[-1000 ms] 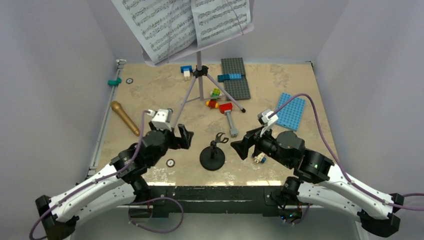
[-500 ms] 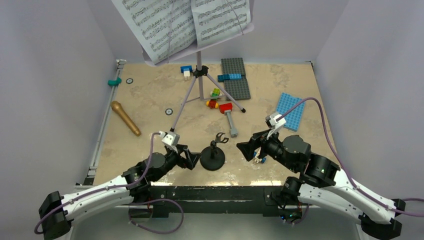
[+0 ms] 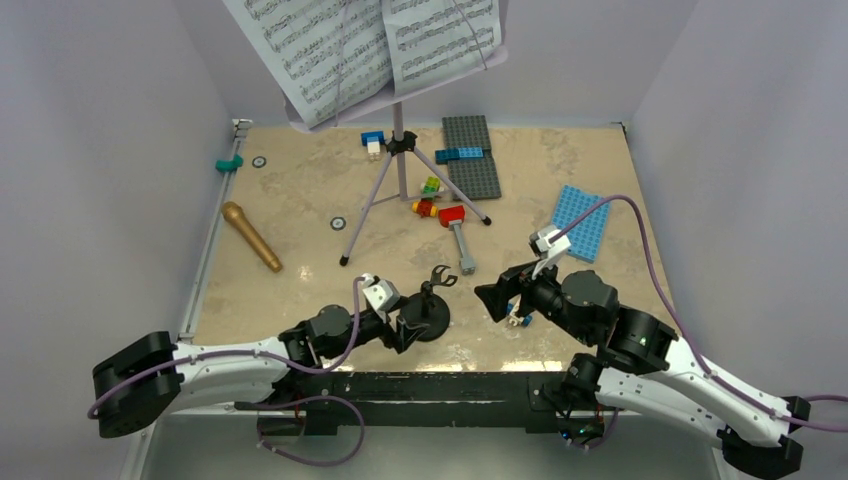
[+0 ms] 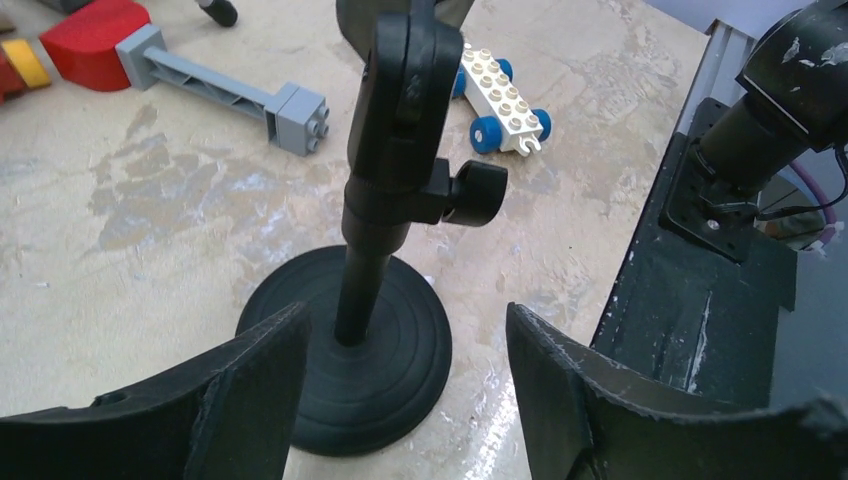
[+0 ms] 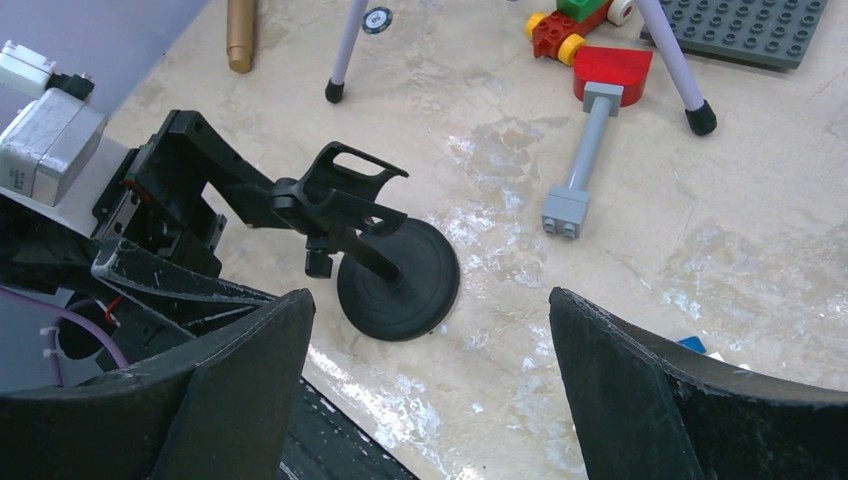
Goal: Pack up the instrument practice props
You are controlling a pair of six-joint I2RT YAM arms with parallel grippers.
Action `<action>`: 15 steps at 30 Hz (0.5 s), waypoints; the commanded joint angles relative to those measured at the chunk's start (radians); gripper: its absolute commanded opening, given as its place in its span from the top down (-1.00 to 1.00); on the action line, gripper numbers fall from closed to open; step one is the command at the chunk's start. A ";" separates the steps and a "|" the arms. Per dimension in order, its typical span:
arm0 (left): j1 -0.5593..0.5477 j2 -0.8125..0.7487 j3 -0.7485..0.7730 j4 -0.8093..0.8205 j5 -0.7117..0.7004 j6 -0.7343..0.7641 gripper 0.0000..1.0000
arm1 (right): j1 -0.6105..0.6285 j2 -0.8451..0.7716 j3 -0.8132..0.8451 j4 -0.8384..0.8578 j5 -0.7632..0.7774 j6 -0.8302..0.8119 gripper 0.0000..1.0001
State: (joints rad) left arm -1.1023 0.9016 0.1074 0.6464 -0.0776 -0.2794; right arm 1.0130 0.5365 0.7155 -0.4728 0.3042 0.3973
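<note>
The left gripper [image 4: 400,335] has dropped low along the near edge and is straddling the mic stand [image 4: 385,220], spread wide, not yet clamping; the right gripper [image 3: 497,297] is hovering, likewise spread.

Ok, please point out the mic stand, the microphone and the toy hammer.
mic stand [image 4: 385,375]: left wrist view, on its round base.
microphone [image 3: 252,238]: top external view, middle of its body.
toy hammer [image 5: 612,72]: right wrist view, on its red head.
</note>
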 commanded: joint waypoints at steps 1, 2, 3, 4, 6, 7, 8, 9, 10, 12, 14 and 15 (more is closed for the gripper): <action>-0.007 0.076 0.046 0.197 0.027 0.096 -0.47 | -0.007 -0.003 0.022 -0.022 0.035 -0.018 -0.85; -0.007 0.099 0.050 0.213 0.025 0.101 -0.45 | -0.006 -0.004 0.025 -0.024 0.037 -0.020 -0.85; -0.007 0.121 0.058 0.226 0.026 0.108 -0.41 | -0.005 -0.003 0.027 -0.025 0.039 -0.021 -0.85; -0.007 0.149 0.065 0.239 0.024 0.117 -0.38 | -0.007 -0.002 0.030 -0.027 0.041 -0.024 -0.85; -0.007 0.198 0.072 0.273 0.017 0.129 -0.32 | -0.007 0.005 0.036 -0.029 0.042 -0.029 -0.85; -0.007 0.220 0.073 0.297 0.011 0.132 -0.29 | -0.006 0.007 0.041 -0.031 0.042 -0.032 -0.85; -0.007 0.239 0.078 0.316 0.005 0.136 -0.27 | -0.006 0.012 0.044 -0.032 0.042 -0.034 -0.85; -0.007 0.258 0.085 0.325 0.001 0.139 -0.26 | -0.006 0.017 0.047 -0.032 0.041 -0.036 -0.85; -0.007 0.282 0.093 0.334 0.004 0.143 -0.24 | -0.006 0.020 0.050 -0.032 0.041 -0.037 -0.85; -0.007 0.318 0.112 0.352 0.007 0.146 -0.18 | -0.006 0.025 0.054 -0.032 0.039 -0.038 -0.85; -0.006 0.346 0.126 0.369 0.009 0.148 -0.07 | -0.007 0.027 0.056 -0.032 0.039 -0.040 -0.85; -0.007 0.357 0.130 0.374 0.006 0.148 0.01 | -0.006 0.027 0.057 -0.033 0.039 -0.040 -0.85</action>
State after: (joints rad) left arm -1.1023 1.2224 0.1852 0.8967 -0.0719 -0.1596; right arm 1.0130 0.5602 0.7227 -0.5137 0.3241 0.3737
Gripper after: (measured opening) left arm 0.553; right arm 0.921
